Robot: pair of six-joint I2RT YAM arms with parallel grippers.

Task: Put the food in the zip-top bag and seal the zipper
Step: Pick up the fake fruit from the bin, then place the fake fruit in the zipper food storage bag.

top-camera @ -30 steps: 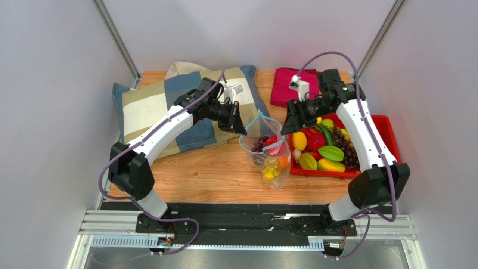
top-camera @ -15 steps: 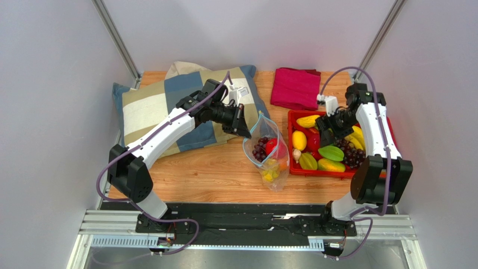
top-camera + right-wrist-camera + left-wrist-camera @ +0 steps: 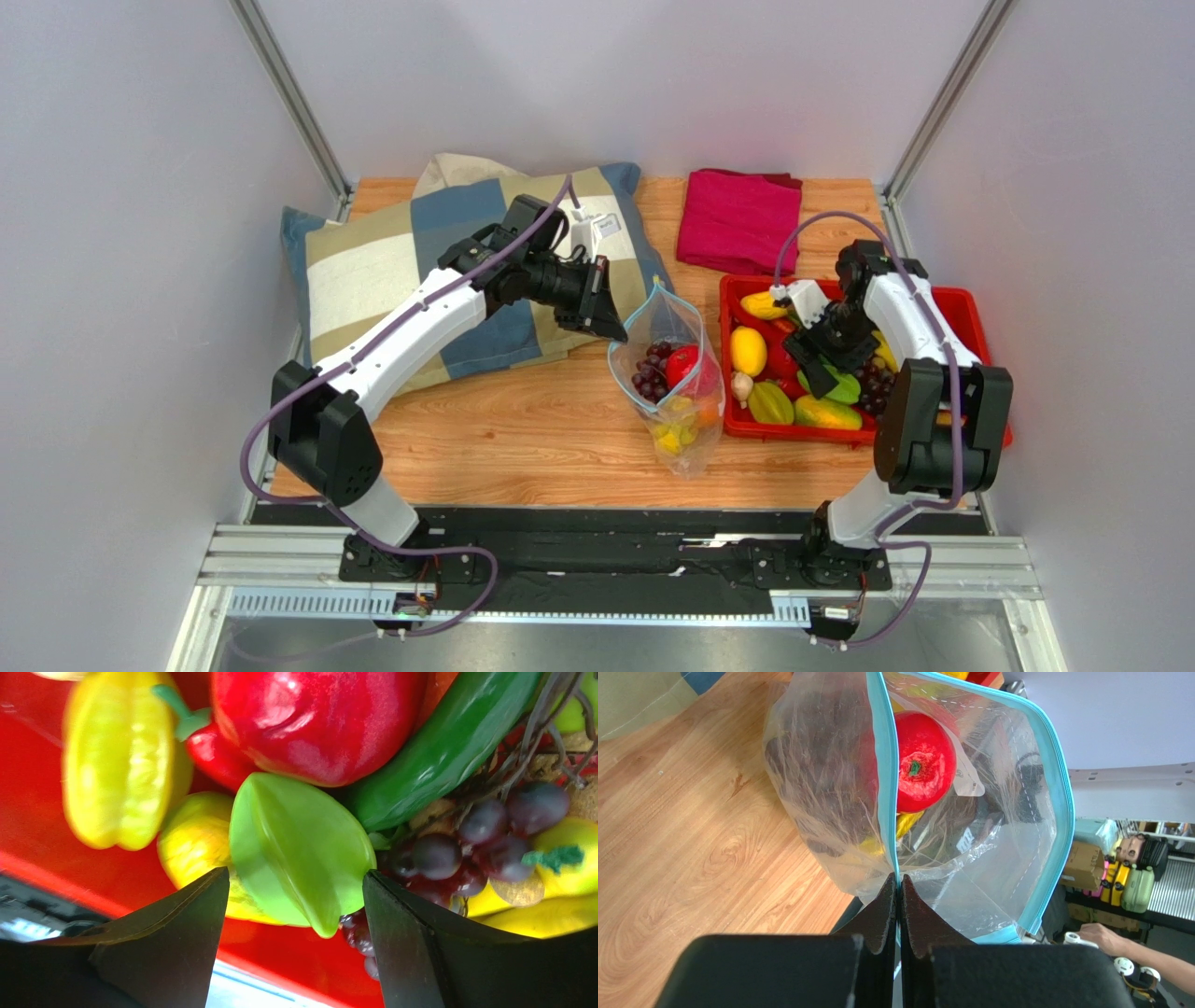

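Left gripper (image 3: 899,906) is pinched tight on the zipper (image 3: 882,777), holding the zip-top bag (image 3: 680,378) with its mouth agape over the table, a red tomato (image 3: 924,759) inside. Over in the red tray (image 3: 975,301), the right gripper (image 3: 295,876) hangs with jaws spread, the green ridged fruit (image 3: 298,840) right between them (whether they touch it, can't tell).

Left arm extends forward, left gripper (image 3: 899,882) pinched tight; right arm bends sharply, right gripper (image 3: 295,882) spread wide.
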